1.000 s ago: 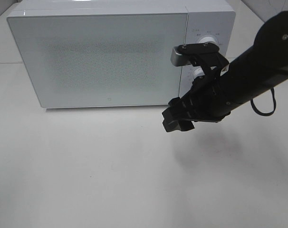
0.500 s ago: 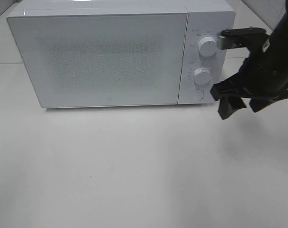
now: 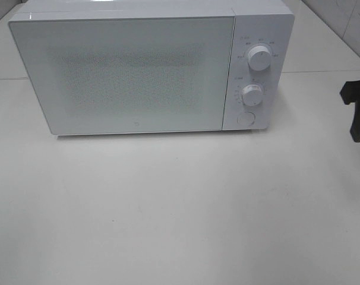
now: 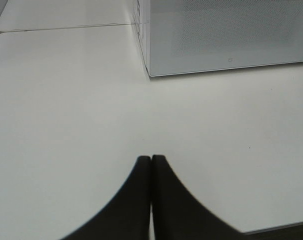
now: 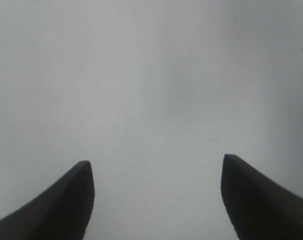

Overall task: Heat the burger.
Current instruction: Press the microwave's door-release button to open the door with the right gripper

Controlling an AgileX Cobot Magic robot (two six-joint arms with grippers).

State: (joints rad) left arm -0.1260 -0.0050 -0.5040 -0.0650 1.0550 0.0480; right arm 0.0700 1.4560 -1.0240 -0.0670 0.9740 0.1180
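No burger shows in any view; it is out of sight. A white microwave (image 3: 150,65) stands at the back of the table with its door shut and two round knobs (image 3: 259,57) on its right panel. My right gripper (image 5: 154,167) is open and empty over bare table, and only its black tip (image 3: 359,113) shows at the right edge of the high view. In the left wrist view my left gripper (image 4: 151,159) is shut with nothing between its fingers, low over the table in front of the microwave's corner (image 4: 149,75).
The white table (image 3: 168,208) spreads in front of the microwave. A seam between table panels runs behind it on the left (image 4: 66,27). A round button (image 3: 245,119) sits below the knobs.
My right arm has pulled away from the microwave's control panel to the right and is now almost out of the high view. The knobs are uncovered.
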